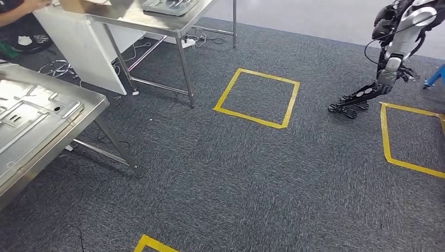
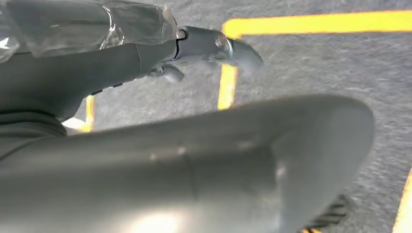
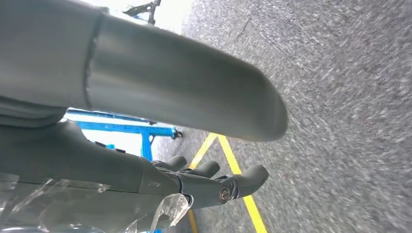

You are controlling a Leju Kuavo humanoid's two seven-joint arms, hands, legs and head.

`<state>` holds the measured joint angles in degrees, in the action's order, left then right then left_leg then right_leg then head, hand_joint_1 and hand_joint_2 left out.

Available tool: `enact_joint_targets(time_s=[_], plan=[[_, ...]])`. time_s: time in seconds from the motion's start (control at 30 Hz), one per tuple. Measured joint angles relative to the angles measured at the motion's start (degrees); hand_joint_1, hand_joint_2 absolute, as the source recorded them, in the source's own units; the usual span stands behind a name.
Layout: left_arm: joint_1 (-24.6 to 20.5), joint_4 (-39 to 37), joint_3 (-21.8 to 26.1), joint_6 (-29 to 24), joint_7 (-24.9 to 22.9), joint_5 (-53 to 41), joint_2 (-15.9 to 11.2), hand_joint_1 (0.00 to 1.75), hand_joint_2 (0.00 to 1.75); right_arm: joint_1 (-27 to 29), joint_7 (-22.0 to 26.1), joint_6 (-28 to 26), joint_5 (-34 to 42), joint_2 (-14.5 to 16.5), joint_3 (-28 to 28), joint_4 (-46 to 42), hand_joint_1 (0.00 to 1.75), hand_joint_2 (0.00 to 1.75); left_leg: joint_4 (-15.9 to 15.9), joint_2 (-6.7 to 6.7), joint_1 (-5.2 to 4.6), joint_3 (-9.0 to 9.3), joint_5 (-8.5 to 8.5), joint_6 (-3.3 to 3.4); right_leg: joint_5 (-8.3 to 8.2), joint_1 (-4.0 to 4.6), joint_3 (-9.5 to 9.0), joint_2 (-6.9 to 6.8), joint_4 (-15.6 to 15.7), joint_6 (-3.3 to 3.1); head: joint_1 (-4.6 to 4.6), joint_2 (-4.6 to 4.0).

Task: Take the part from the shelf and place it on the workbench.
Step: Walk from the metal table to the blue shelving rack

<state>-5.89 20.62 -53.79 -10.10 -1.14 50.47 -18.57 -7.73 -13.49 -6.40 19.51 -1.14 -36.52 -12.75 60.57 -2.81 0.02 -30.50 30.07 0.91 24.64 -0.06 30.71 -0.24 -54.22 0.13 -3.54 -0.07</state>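
A pressed sheet-metal part [image 1: 29, 113] lies flat on the steel workbench [image 1: 86, 113] at the left of the head view. My left hand [image 2: 204, 160] hangs over grey carpet, its thick thumb in front and its darker fingers [image 2: 214, 44] stretched out behind, with nothing in it. My right hand [image 3: 160, 82] also hangs above the carpet. Its fingers [image 3: 216, 184] are slightly bent and apart from the thumb, holding nothing.
A second steel table [image 1: 157, 23] with another pressed sheet-metal part [image 1: 168, 5] stands at the back, and a person [image 1: 16, 10] sits behind it. Cables [image 1: 55, 68] lie beneath. Another robot [image 1: 391, 58] stands at the far right. Yellow tape squares [image 1: 257, 97] mark the carpet.
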Motion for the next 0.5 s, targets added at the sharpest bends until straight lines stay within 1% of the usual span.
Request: enact_joint_targets(time_s=[0.03, 0.07, 0.1, 0.13, 0.17, 0.2, 0.23, 0.27, 0.3, 0.33, 0.37, 0.4, 0.43, 0.47, 0.5], plan=[[0.1, 0.0, -0.3, -1.0, 0.3, -0.1, 0.7, 0.0, 0.0, 0.0, 0.1, -0.2, 0.2, 0.1, 0.0, 0.0, 0.0, 0.0, 4.2, 1.28, 0.13, -1.95, 2.13, -0.22, -0.11, 0.03, 0.14, 0.64, 0.0, -0.12, -0.03, 0.0], [0.2, 0.0, -0.5, -2.1, 0.5, -0.3, 1.4, 0.0, 0.0, 0.0, 0.2, -0.3, 0.4, 0.3, 0.0, 0.0, 0.0, 0.0, 8.3, 1.84, 0.24, -3.89, 3.78, -0.36, -0.22, 0.07, 0.26, 1.38, 0.0, -0.17, -0.03, 0.0], [0.2, 0.0, -0.7, -3.2, 0.7, -0.5, 2.2, 0.0, 0.0, 0.1, 0.3, -0.5, 0.6, 0.4, 0.0, 0.0, 0.0, 0.0, 10.8, 2.06, 0.29, -5.15, 4.38, -0.38, -0.33, 0.09, 0.36, 2.13, 0.0, -0.15, -0.03, 0.0], [0.0, 0.0, -0.9, -4.3, 0.9, -0.8, 3.2, 0.0, 0.0, 0.2, 0.4, -0.7, 0.8, 0.5, 0.0, 0.0, 0.0, 0.0, 11.0, 2.17, 0.32, -5.35, 3.79, -0.36, -0.42, 0.06, 0.42, 2.88, 0.0, -0.06, -0.03, 0.0], [-0.2, 0.0, -1.1, -5.5, 1.1, -1.0, 4.1, 0.0, 0.0, 0.3, 0.5, -0.9, 0.9, 0.6, 0.0, 0.0, 0.0, 0.0, 9.2, 2.33, 0.37, -4.59, 2.33, -0.29, -0.52, 0.03, 0.44, 3.6, -0.1, 0.05, -0.03, 0.0], [-0.4, 0.0, -1.3, -6.5, 1.3, -1.1, 5.0, 0.0, 0.0, 0.4, 0.5, -1.1, 1.0, 0.8, 0.0, 0.0, 0.0, 0.0, 5.1, 2.91, 0.48, -2.72, 0.08, -0.18, -0.63, -0.04, 0.43, 4.35, -0.1, 0.22, -0.04, 0.0], [-0.7, 0.0, -1.6, -7.4, 1.3, -1.2, 5.9, 0.0, 0.0, 0.4, 0.5, -1.3, 1.1, 1.0, 0.0, 0.0, 0.0, 0.0, 0.5, 4.24, 0.59, -0.67, -1.82, -0.05, -0.74, -0.03, 0.48, 5.08, -0.1, 0.44, -0.05, 0.0], [-0.9, 0.0, -1.8, -8.1, 1.3, -1.4, 6.8, 0.0, 0.0, 0.5, 0.6, -1.6, 1.2, 1.1, 0.0, 0.0, 0.0, 0.0, -3.0, 5.3, 0.65, 0.9, -3.21, 0.14, -0.86, -0.01, 0.59, 5.76, -0.2, 0.7, -0.04, 0.0], [-1.1, 0.0, -2.0, -8.6, 1.3, -1.5, 7.6, 0.0, 0.0, 0.6, 0.6, -1.7, 1.3, 1.3, 0.0, 0.0, 0.0, 0.0, -5.5, 6.12, 0.64, 1.96, -4.04, 0.34, -1.0, 0.0, 0.76, 6.41, -0.2, 0.98, -0.04, 0.0], [-1.3, 0.0, -2.2, -9.0, 1.3, -1.7, 8.4, 0.0, 0.0, 0.7, 0.5, -1.9, 1.3, 1.3, 0.0, 0.0, 0.0, 0.0, -6.3, 6.36, 0.48, 2.2, -4.12, 0.59, -1.15, -0.04, 0.94, 6.99, -0.1, 1.32, -0.04, 0.0], [-1.4, 0.0, -2.4, -9.2, 1.2, -2.0, 9.1, 0.0, 0.0, 0.9, 0.5, -2.0, 1.3, 1.4, 0.0, 0.0, 0.0, 0.0, -6.3, 5.69, 0.31, 2.17, -4.28, 0.94, -1.32, -0.14, 1.13, 7.57, 0.0, 1.69, -0.03, 0.0], [-1.5, -0.1, -2.6, -9.5, 1.2, -2.2, 9.8, 0.0, 0.0, 1.2, 0.5, -2.1, 1.2, 1.4, 0.0, 0.0, 0.0, 0.0, -6.5, 5.08, 0.24, 2.19, -4.5, 1.38, -1.33, -0.29, 1.32, 7.63, -0.1, 2.0, -0.03, 0.0], [-1.7, -0.1, -2.8, -9.7, 1.1, -2.3, 10.6, 0.0, 0.0, 1.4, 0.4, -2.2, 1.1, 1.4, 0.0, 0.0, 0.0, 0.0, -6.7, 4.51, 0.18, 2.2, -4.74, 1.85, -0.95, -0.36, 1.66, 6.86, -0.7, 2.26, -0.01, 0.0], [-1.8, -0.1, -3.1, -9.9, 0.9, -2.5, 11.3, 0.0, 0.0, 1.6, 0.3, -2.3, 1.1, 1.5, 0.0, 0.1, 0.0, 0.0, -6.8, 3.87, 0.17, 2.17, -4.97, 2.3, 0.27, -0.36, 2.57, 5.4, -2.6, 2.46, 0.0, 0.0], [-1.9, -0.2, -3.3, -10.1, 0.6, -2.6, 12.0, 0.0, 0.0, 1.6, 0.3, -2.4, 1.1, 1.5, 0.0, 0.1, 0.0, 0.0, -6.9, 3.15, 0.13, 2.09, -5.13, 2.65, 2.18, -0.36, 4.03, 3.63, -5.8, 2.57, 0.03, 0.0]])
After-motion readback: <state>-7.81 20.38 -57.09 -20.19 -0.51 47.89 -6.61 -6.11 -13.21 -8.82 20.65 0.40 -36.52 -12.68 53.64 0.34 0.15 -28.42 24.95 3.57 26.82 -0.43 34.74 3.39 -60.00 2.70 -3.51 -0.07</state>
